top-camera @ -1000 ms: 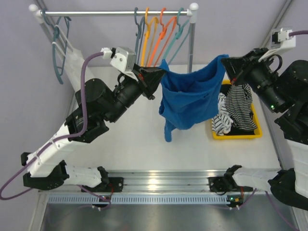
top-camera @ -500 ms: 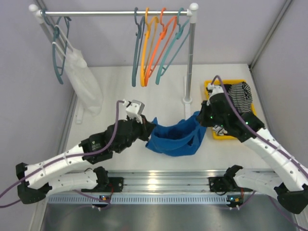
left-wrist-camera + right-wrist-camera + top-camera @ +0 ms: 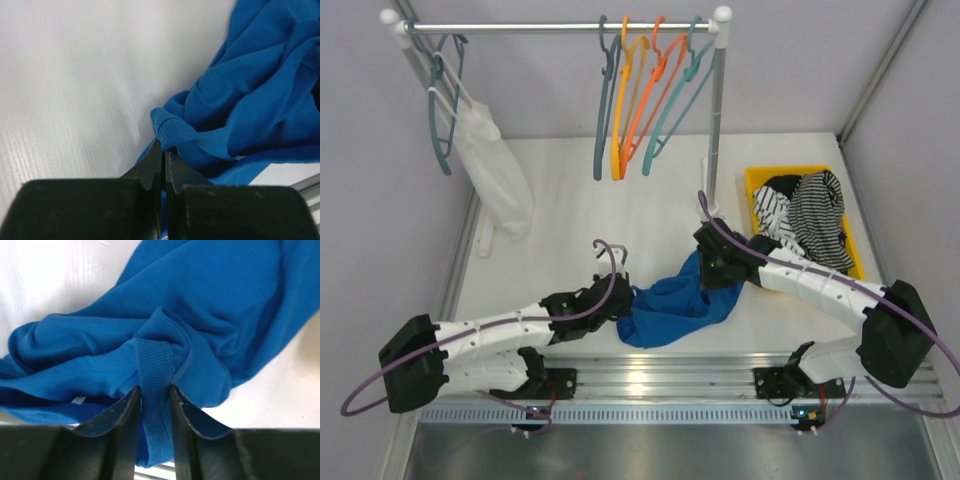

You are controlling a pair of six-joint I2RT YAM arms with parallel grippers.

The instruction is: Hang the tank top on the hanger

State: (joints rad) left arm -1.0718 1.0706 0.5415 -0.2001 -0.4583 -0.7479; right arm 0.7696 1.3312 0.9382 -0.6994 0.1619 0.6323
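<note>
Near the front of the white surface (image 3: 570, 210), one blue tank top (image 3: 670, 308) lies crumpled. Two grippers are at it: the left gripper (image 3: 161, 146) fingers pinch its hem, the right gripper (image 3: 154, 388) fingers open around a ribbed strap. Behind stands one yellow bin (image 3: 765, 172).

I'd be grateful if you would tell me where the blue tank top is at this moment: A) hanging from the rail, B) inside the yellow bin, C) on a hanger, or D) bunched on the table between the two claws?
D: the tank top lies crumpled on the table, with the left claw pinching an edge and the right claw opening around the cloth.
</note>
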